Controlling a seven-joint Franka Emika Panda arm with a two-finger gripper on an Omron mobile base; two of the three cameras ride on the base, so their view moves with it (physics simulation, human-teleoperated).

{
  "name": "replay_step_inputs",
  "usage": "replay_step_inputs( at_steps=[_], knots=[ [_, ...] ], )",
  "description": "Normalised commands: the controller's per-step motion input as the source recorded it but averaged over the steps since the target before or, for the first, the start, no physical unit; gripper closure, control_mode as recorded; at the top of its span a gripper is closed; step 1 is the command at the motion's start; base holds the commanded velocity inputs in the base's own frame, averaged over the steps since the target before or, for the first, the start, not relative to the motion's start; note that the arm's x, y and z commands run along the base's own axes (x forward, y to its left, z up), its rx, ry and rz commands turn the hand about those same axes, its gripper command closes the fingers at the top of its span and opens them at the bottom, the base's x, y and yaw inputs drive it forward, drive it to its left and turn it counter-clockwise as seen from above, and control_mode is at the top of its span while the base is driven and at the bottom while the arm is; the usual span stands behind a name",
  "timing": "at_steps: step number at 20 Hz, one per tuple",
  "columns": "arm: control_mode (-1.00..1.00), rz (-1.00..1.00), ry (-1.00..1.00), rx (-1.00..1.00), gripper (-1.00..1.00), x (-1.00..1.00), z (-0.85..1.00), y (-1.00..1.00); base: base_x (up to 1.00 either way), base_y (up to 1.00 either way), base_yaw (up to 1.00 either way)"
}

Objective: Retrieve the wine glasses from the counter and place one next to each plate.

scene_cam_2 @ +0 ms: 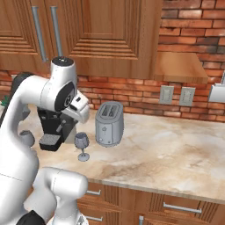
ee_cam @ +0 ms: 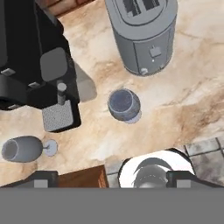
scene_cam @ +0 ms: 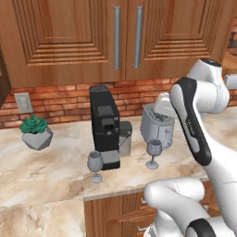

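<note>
Two clear grey-tinted wine glasses stand upright on the beige marbled counter [scene_cam: 51,176]. One wine glass [scene_cam: 95,165] is in front of the black coffee machine. The other wine glass [scene_cam: 153,152] [scene_cam_2: 81,145] stands in front of the toaster. In the hand view I look down into this second glass's bowl [ee_cam: 124,105], and the first glass [ee_cam: 24,148] sits at the lower left. My gripper [ee_cam: 113,178] hangs above the counter's front edge, a short way from the second glass. It is open, fingertips wide apart, with nothing between them. The plates are out of view.
A black coffee machine [scene_cam: 105,125] and a grey toaster [scene_cam: 157,125] [scene_cam_2: 109,123] stand close behind the glasses. A potted plant [scene_cam: 36,133] sits far left. Wood wall cabinets hang overhead. Bare counter stretches to the right [scene_cam_2: 176,149].
</note>
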Motion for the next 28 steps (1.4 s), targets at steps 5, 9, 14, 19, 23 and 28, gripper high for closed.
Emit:
replay_step_inputs(
  at_steps=[5,9,14,19,23,28],
  knots=[
    [-1.0,-0.29,0.02,0.27,-1.0,-0.59,0.0,-0.27,0.0,0.0,0.0],
    [-1.0,-0.15,0.09,0.24,-1.0,-0.31,0.02,-0.09,0.0,0.0,0.0],
    [-1.0,-0.04,0.23,0.06,-1.0,-0.06,0.01,-0.24,0.0,0.0,0.0],
    [-1.0,0.0,0.28,0.31,-1.0,0.0,0.0,-0.31,0.0,0.0,0.0],
    [-1.0,0.0,0.19,0.35,-1.0,0.0,-0.02,-0.36,0.0,0.0,0.0],
    [-1.0,0.0,0.14,0.14,-1.0,0.05,-0.2,-0.11,0.0,0.0,0.0]
  ],
)
